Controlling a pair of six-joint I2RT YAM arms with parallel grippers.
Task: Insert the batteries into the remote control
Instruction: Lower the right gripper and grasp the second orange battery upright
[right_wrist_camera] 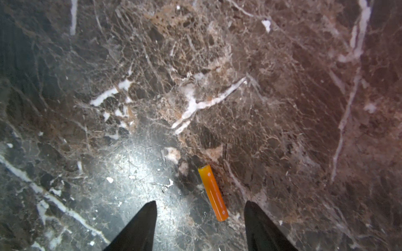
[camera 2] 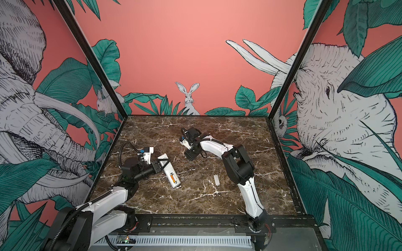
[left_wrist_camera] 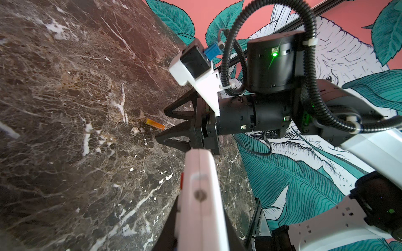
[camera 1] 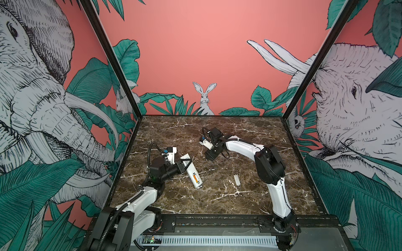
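Remote control (camera 1: 191, 171) diagonal, compartment end nearest, gripped by left end effector (camera 1: 187, 163); right end effector (right_wrist_camera: 200, 202) unclenched.

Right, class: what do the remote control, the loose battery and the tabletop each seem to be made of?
The remote control is likely plastic: white, smooth, with a moulded seam along its edge. The loose battery has a glossy orange wrap that catches a highlight, probably film over metal. The tabletop looks like polished brown marble, with white veins and glare, though it may be printed laminate.
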